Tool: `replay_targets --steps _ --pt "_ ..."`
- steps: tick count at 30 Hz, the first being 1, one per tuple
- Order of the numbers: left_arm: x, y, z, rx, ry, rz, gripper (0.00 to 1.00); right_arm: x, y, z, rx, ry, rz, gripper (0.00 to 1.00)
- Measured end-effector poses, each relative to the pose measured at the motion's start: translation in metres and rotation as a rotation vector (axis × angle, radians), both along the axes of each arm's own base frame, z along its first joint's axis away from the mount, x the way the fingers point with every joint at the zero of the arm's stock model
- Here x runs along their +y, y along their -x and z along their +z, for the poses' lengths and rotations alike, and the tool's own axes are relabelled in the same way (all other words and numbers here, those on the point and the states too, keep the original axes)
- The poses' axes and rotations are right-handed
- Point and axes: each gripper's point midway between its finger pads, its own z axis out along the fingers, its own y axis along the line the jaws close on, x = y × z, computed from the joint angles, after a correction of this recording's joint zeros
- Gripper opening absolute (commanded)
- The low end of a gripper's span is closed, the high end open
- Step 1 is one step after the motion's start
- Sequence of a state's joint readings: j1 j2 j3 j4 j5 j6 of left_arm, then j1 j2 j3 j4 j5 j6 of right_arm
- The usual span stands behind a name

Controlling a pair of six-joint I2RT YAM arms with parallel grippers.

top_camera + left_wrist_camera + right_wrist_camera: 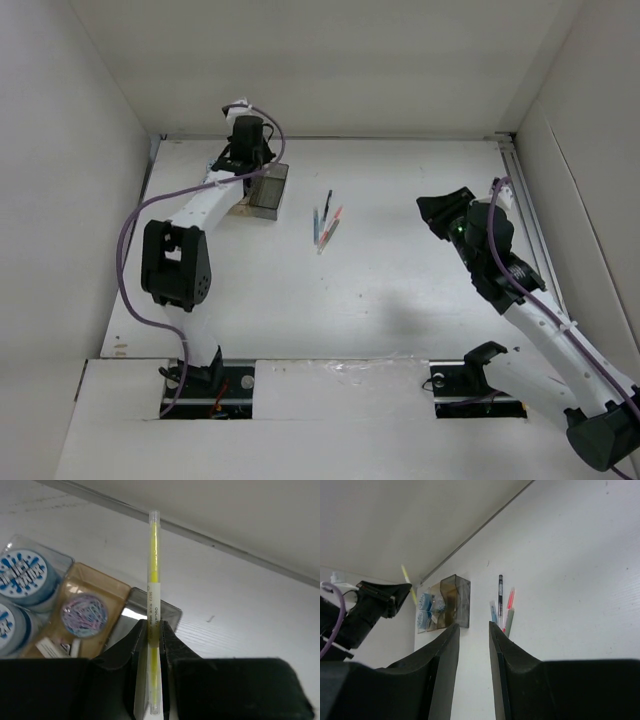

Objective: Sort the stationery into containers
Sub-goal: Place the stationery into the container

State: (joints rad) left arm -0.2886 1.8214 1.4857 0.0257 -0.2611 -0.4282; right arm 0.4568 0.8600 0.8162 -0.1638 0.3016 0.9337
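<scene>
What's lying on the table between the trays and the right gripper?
A small bunch of pens lies between the trays and the right gripper; the top view shows it, and the right wrist view too.

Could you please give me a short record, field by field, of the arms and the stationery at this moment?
Left end effector: shut on yellow highlighter, above the trays
Right end effector: open, empty
Clear tray: blue-and-white tape rolls
Amber tray: pastel paper clips
Grey tray: nothing seen inside
Loose pens: four, on the table right of the trays
</scene>
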Motion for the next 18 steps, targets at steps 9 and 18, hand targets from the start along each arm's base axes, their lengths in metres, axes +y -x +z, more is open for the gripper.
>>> replay_targets --steps 9,18 --pt "-0.016 -0.008 -0.043 0.123 -0.199 -0.213 0.03 0.000 0.004 0.006 -0.017 -0.009 0.006 0.37" --pt "-0.018 -0.010 -0.065 0.178 -0.316 -0.308 0.03 0.000 0.004 0.006 -0.018 -0.009 0.006 0.37"
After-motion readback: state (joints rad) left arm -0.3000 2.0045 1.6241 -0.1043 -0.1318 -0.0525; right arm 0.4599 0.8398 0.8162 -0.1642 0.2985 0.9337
